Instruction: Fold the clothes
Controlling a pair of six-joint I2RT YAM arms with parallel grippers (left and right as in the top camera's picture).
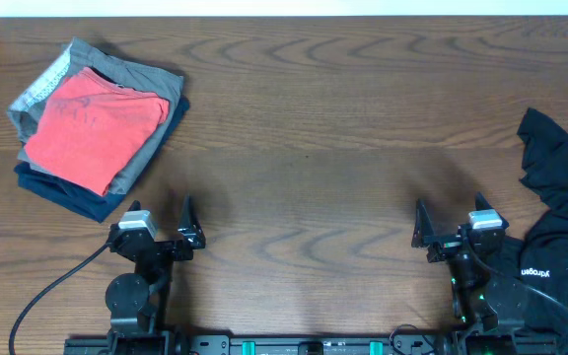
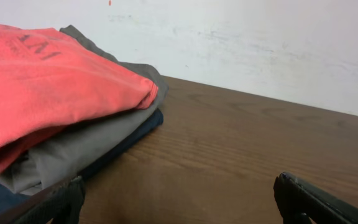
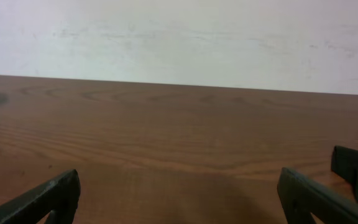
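- Overhead: the black shirt (image 1: 560,232) lies crumpled at the surface's (image 1: 304,128) right edge, at 3 o'clock from the right hand (image 1: 452,225) and just beside it. Its long axis runs 12 to 6. The right hand is far nearer than the left hand (image 1: 161,222). Both are spread and empty. No containers.
- Left wrist: the folded stack (image 2: 61,93) sits at 10 o'clock; no shirt shows.
- Right wrist: spread fingers (image 3: 42,199) over bare surface.
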